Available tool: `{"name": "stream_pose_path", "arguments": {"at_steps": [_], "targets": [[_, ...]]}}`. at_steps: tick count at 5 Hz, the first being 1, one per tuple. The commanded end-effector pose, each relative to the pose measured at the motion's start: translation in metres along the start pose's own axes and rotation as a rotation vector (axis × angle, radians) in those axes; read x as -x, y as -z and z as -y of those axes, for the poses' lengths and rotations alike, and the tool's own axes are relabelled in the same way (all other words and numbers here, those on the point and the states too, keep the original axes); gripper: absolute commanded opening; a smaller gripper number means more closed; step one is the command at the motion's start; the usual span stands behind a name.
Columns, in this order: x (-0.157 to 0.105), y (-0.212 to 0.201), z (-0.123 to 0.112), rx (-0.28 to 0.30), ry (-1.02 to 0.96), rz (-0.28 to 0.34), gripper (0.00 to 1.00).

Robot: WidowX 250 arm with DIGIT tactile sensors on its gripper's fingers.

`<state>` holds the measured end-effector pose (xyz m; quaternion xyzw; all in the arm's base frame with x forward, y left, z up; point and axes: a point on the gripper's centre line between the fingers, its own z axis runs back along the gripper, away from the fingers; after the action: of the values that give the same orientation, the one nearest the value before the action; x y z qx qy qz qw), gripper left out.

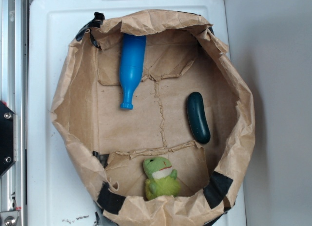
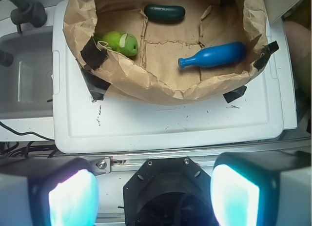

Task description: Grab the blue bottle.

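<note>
Three things are seen lying in the paper bag: the bottle at the back left with its neck pointing inward, a frog, a pickle. The hand is held wide open, empty, well short of the bag. The bottle's body should be spanned crosswise; the bag wall beside it is best cleared from above.

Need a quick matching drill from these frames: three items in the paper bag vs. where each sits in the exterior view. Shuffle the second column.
Things:
1. blue bottle
2. dark green oblong
3. green plush toy

Places in the paper bag:
A. bottom, near the lower rim
B. upper left, neck pointing down
C. right side, lying lengthwise

Pairs: 1-B, 2-C, 3-A
</note>
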<state>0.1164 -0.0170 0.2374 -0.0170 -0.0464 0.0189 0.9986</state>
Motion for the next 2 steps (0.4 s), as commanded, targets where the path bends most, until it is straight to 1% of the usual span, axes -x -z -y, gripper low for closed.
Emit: {"name": "stream_pose_path", "arguments": {"at_steps": [1, 2], "targets": [[0.000, 0.000, 0.000, 0.000, 0.000, 0.000, 1.00], [-0.049, 0.015, -0.001, -0.025, -0.130, -0.032, 1.00]]}}
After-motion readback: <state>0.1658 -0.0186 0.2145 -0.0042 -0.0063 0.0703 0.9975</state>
